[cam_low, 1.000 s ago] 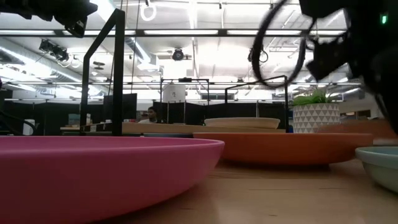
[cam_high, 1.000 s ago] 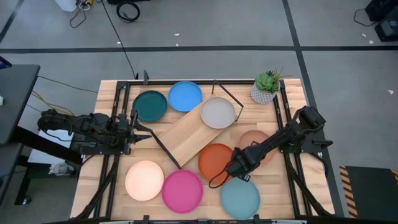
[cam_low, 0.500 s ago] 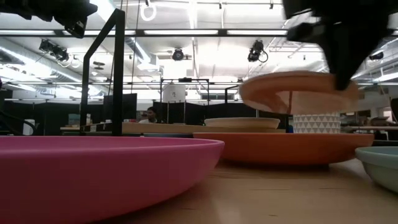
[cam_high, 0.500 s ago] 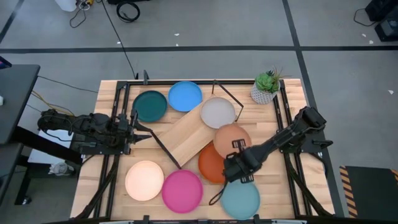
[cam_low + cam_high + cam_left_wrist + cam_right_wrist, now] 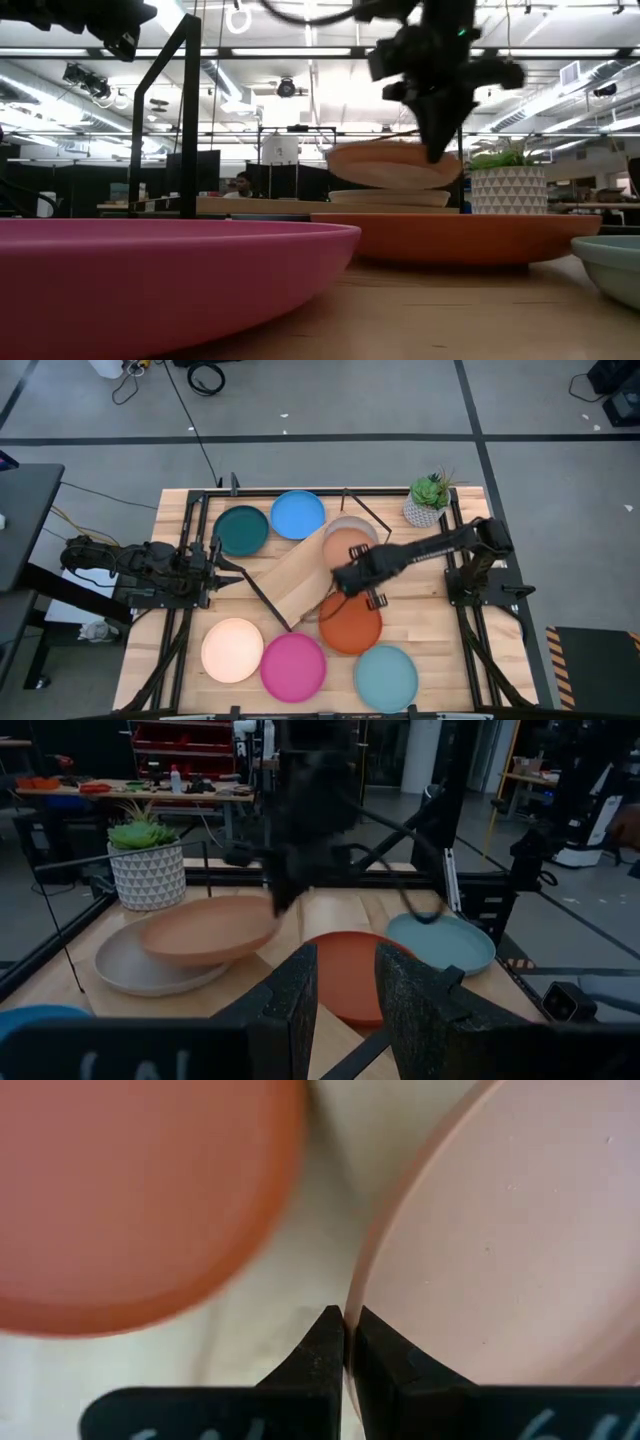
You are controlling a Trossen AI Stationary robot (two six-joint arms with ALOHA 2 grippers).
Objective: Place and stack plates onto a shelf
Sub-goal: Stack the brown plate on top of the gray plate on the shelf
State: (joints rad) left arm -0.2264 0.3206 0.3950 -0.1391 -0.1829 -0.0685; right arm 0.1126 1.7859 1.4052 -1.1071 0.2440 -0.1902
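Observation:
My right gripper (image 5: 356, 576) is shut on the tan-brown plate (image 5: 350, 547) and holds it over the grey plate (image 5: 390, 198), which rests flat on the far right end of the shelf board (image 5: 296, 578). Only the grey plate's far rim (image 5: 345, 519) shows from above. On the table lie the orange plate (image 5: 352, 625), light blue plate (image 5: 386, 677), magenta plate (image 5: 293, 666) and cream plate (image 5: 232, 650) near the front. The dark teal plate (image 5: 241, 529) and blue plate (image 5: 298, 514) lie farther back. My left gripper (image 5: 345, 1005) waits open at the table's left side. My right gripper pinches the tan-brown plate's rim (image 5: 356, 1295) on its near side, between its two fingertips, one on the inner face and one on the outer. The fingers (image 5: 437, 140) come down from above. The plate is lifted clear and slightly tilted, close over the grey plate.
A small potted plant (image 5: 428, 500) stands at the far right corner. The shelf's black frame ends (image 5: 265, 600) rise at the board's near left and at its far right (image 5: 366, 512). Bare board lies left of the grey plate.
My right gripper has lifted the tan-brown plate off the table right of the orange plate. It has carried it up and toward the far left, over the orange plate, until it hangs above the grey plate on the shelf. The right arm has stretched out across the table.

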